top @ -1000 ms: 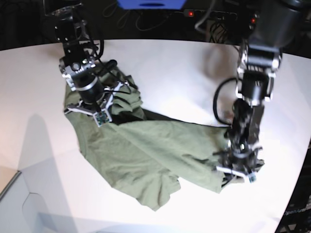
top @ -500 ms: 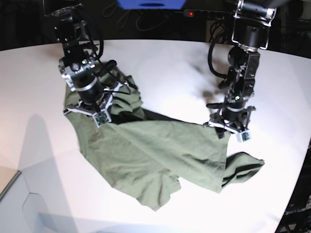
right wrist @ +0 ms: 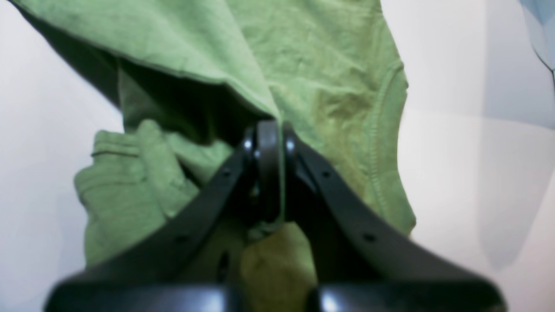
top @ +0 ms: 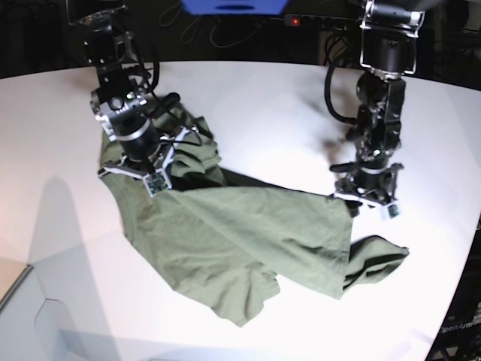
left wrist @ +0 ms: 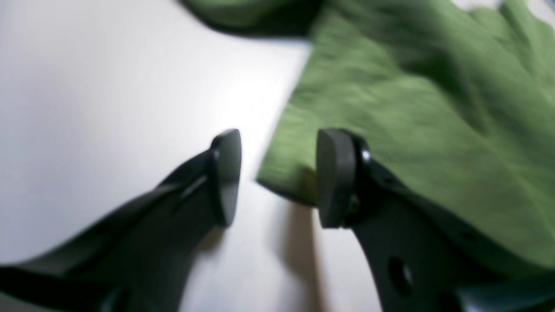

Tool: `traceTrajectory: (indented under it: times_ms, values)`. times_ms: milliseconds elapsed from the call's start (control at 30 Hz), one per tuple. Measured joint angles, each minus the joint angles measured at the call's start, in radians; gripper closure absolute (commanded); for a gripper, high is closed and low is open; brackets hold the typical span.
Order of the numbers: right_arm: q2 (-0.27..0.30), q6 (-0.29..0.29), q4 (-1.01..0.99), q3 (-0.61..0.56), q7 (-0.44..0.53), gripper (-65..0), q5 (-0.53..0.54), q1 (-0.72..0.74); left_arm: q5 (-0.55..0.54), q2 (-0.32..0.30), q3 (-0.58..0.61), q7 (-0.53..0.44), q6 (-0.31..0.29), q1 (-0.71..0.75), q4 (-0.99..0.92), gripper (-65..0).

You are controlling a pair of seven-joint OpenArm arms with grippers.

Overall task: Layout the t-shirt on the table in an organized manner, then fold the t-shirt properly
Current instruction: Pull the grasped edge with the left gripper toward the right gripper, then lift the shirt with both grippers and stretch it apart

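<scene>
plainly the right hand pinches the t-shirt; left hand open, empty.

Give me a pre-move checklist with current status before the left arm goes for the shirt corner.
1. Left end effector open and empty: ok.
2. A t-shirt corner lies between its fingertips: ok, in the left wrist view.
3. Right end effector shut on the t-shirt: ok.
4. T-shirt laid flat: not ok, bunched and overlapped.
5. Whole t-shirt on the table: not ok, part is held up by the right end effector.
6. Left fingertips touching the cloth: cannot tell.
</scene>
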Motion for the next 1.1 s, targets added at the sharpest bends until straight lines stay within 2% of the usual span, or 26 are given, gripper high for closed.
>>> traceTrajectory:
  times_ms: [300, 567, 767, 833, 933, 1033, 1100]
  values:
    - [0.000, 0.000, 0.000, 0.000, -0.001, 0.0, 0.000, 0.002, 0.010, 0.003, -0.010, -0.003, 0.001, -0.011, -0.045, -27.7]
    - [0.000, 0.000, 0.000, 0.000, 0.000, 0.0, 0.000, 0.005, 0.023, 0.018, -0.010, -0.058, -0.002, -0.045, -0.130, -27.6]
    - [0.000, 0.000, 0.000, 0.000, 0.004, 0.0, 0.000, 0.003, 0.037, 0.005, 0.095, -0.084, -0.001, -0.056, -0.151, -26.6]
    - [0.000, 0.000, 0.000, -0.001, 0.002, 0.0, 0.000, 0.002, 0.037, 0.005, 0.103, -0.083, -0.001, -0.056, -0.151, -20.4]
    - [0.000, 0.000, 0.000, -0.001, 0.003, 0.0, 0.000, 0.003, 0.034, 0.004, 0.102, -0.082, -0.001, -0.056, -0.153, 0.0]
    - [0.000, 0.000, 0.000, -0.001, 0.003, 0.0, 0.000, 0.002, 0.029, 0.005, 0.098, -0.078, -0.001, -0.056, -0.153, -2.0]
    - [0.000, 0.000, 0.000, -0.001, 0.002, 0.0, 0.000, 0.002, 0.029, 0.004, 0.097, -0.073, -0.002, -0.055, -0.146, 0.0]
